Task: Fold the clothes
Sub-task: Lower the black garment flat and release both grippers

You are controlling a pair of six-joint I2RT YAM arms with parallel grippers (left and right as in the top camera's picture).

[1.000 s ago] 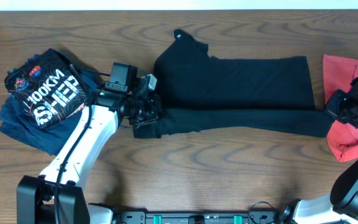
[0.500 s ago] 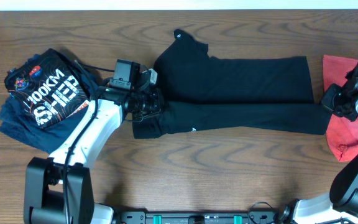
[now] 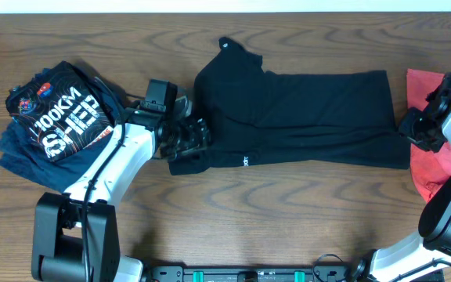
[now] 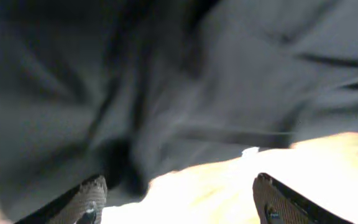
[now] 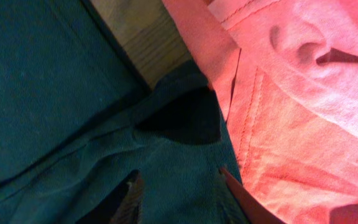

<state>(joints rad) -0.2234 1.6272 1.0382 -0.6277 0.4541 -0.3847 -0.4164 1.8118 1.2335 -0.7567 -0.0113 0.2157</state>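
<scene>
The black tee (image 3: 304, 117) lies folded lengthwise across the middle of the table, a small white logo (image 3: 245, 160) near its front edge. My left gripper (image 3: 198, 135) hovers over the tee's left end. In the left wrist view this gripper (image 4: 179, 185) is open, its fingertips (image 4: 92, 196) wide apart over bright table and dark cloth (image 4: 166, 74), with nothing between them. My right gripper (image 3: 413, 129) is at the tee's right end. In the right wrist view the right gripper (image 5: 179, 177) is open, dark cloth (image 5: 55, 93) lying loose under its spread fingers.
A navy "100KM" tee (image 3: 57, 121) lies bunched at the far left, beside my left arm (image 3: 112, 168). A red garment (image 3: 425, 176) lies at the right edge, partly under my right arm; it also fills the right wrist view as the red cloth (image 5: 303, 93).
The tee's front strip has been set down along the shirt's near edge. Both grippers moved down, then opened and let go of the cloth.
</scene>
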